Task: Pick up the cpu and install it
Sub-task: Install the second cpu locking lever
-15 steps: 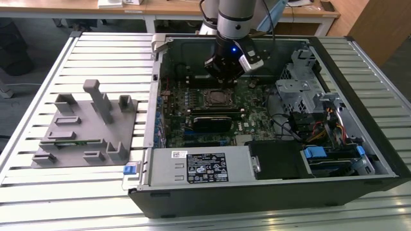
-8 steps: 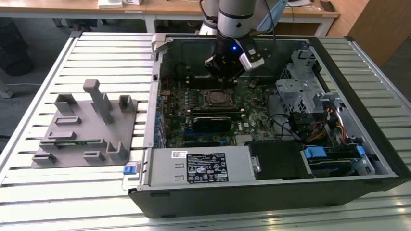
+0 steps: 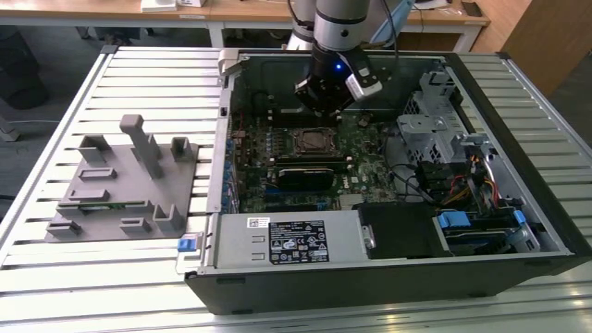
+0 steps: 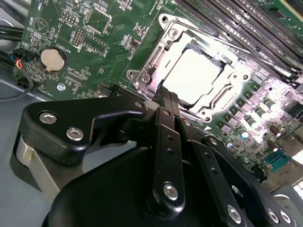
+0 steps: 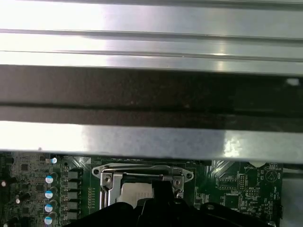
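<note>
The cpu [image 4: 191, 75] is a flat pale silver square lying inside the metal socket frame [image 4: 151, 61] on the green motherboard [image 4: 94, 38]. In the first wrist view the cpu [image 5: 136, 191] shows partly behind the black finger tips. My gripper [image 4: 166, 92] hangs a little above the socket's edge, fingers pressed together with nothing between them. In the exterior view my gripper [image 3: 324, 105] sits just behind the socket [image 3: 315, 141], inside the open computer case.
The case wall [image 3: 226, 132] and a drive cage [image 3: 430, 128] with loose cables flank the motherboard. A silver-grey power supply [image 3: 296, 239] fills the case's near end. A grey fixture plate with blocks [image 3: 120, 180] lies on the slatted table at the exterior view's left.
</note>
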Tool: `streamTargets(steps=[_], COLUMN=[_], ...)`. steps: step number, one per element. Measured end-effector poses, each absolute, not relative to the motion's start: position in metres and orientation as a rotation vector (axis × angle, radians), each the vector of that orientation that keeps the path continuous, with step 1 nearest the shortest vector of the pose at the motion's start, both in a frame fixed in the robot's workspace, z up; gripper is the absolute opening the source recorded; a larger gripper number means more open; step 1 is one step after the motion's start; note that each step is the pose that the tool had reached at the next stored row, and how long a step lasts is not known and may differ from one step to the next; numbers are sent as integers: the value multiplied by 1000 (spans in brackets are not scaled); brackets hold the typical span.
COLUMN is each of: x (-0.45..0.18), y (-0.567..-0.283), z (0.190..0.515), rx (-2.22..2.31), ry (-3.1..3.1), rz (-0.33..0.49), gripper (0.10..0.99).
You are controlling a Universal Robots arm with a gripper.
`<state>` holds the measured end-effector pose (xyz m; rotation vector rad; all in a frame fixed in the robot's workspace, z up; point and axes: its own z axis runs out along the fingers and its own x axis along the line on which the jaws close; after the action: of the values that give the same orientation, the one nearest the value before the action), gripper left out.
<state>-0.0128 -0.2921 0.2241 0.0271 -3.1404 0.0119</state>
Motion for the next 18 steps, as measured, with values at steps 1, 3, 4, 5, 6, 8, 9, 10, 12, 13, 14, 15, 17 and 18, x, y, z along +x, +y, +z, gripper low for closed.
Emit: streamTargets(steps=[1, 3, 4, 5, 6, 8, 9, 10, 12, 13, 14, 15, 17, 18], x=[-13, -13, -13, -13, -13, -13, -13, -13, -13, -13, -13, -13, -13, -13], y=[-293, -295, -296, -297, -299, -301, -302, -304, -306, -306, -307, -307, -307, -307], z=[224, 224, 224, 224, 224, 224, 224, 224, 224, 224, 224, 225, 230, 233], rx=[27, 27, 27, 27, 27, 27, 27, 27, 27, 27, 27, 27, 27, 27], ry=[-3140, -3140, -3140, -3140, -3140, -3140, -3140, -3140, -3140, -3140, -3140, -3140, -3140, -3140], rz=[12, 12, 12, 12, 12, 12, 12, 12, 12, 12, 12, 12, 11, 11], gripper=[122, 122, 122, 122, 122, 122, 122, 122, 122, 122, 122, 122, 122, 122])
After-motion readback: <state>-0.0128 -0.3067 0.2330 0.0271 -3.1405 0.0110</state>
